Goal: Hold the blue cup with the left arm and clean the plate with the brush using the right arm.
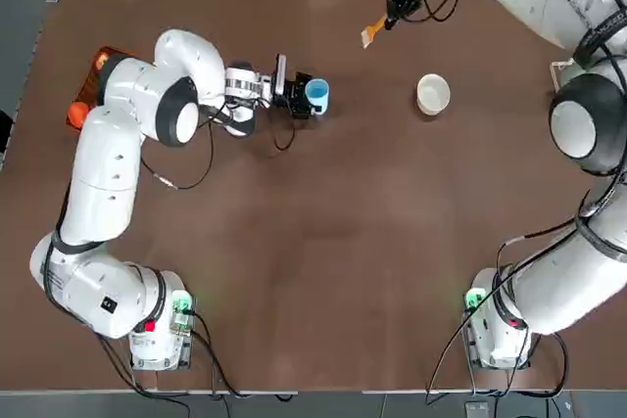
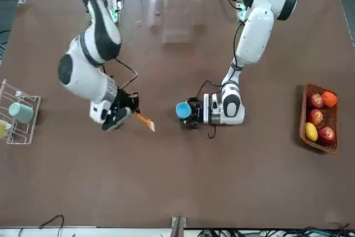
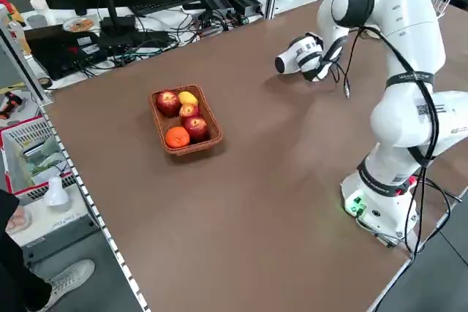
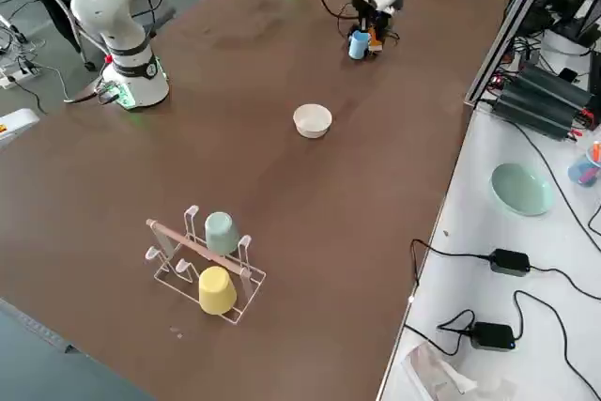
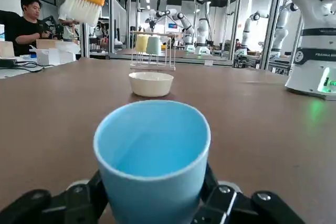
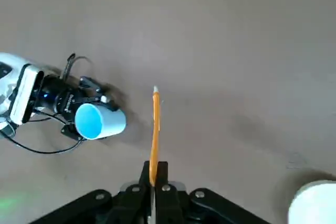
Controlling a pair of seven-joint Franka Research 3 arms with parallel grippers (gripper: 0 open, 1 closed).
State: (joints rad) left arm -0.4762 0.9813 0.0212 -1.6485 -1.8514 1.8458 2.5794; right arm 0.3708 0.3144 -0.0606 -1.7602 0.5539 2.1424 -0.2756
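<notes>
The brown surface point(image 1: 323, 242) lies mostly bare through its middle and near side, with the plate point(image 1: 433, 93) standing alone on open ground between the cup point(image 1: 316, 95) and the wire rack point(image 4: 202, 265) by the right edge. The left gripper point(image 1: 299, 97) is clamped on the cup at the surface's far middle, while the right gripper point(image 1: 395, 9), raised above the far edge, is clamped on the brush point(image 1: 374, 29), bristles hanging free. A basket point(image 2: 319, 117) of fruit sits by the left edge, and the rack holds a teal cup point(image 4: 221, 229) and a yellow cup point(image 4: 217, 290); a desk with cables and gear runs along the far side.
</notes>
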